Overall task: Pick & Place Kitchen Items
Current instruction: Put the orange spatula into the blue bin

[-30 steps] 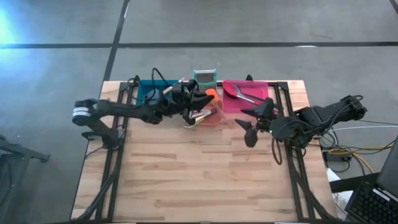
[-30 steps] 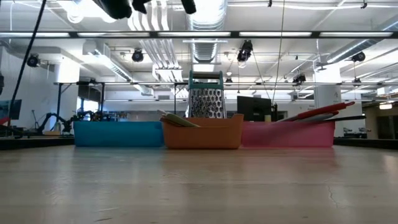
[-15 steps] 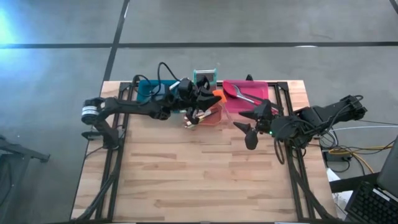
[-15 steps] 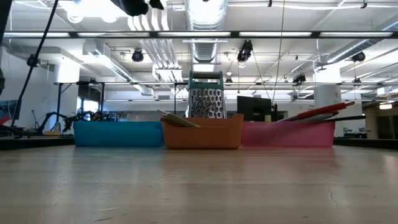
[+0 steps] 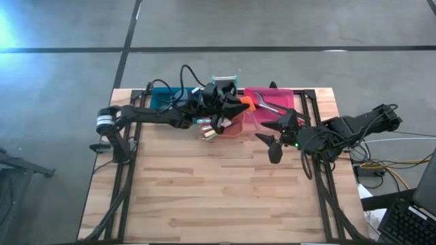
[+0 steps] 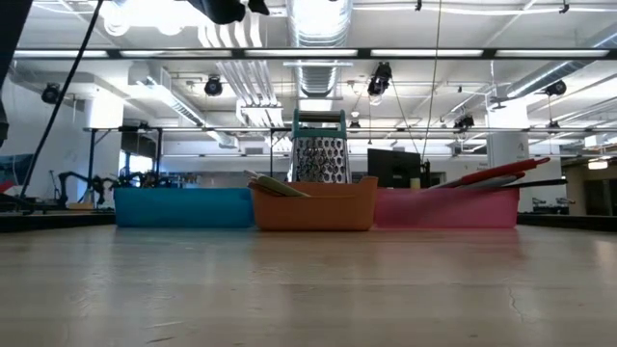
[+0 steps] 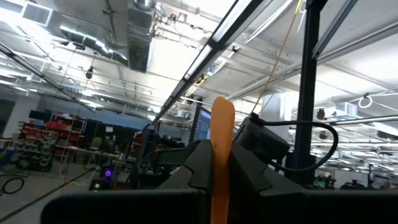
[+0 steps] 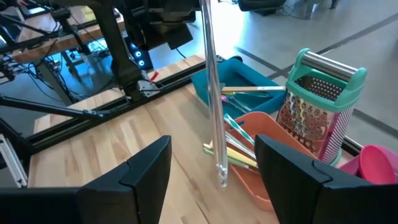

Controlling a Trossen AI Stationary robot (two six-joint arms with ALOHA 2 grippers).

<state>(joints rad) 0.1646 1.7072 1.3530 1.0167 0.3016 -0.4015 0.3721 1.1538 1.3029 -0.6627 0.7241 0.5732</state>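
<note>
High view stares straight down on the whole desk [image 5: 225, 197]; low view sits at desk level, facing the orange bin [image 6: 313, 203], which the right wrist view catches close too.

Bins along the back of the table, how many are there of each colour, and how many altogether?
Blue bin: 1
Orange bin: 1
Pink bin: 1
Total: 3

Near tabletop [image 5: 218, 190] bare; bins [image 6: 313, 204] line far edge, left arm [image 5: 163, 117] above them
</note>
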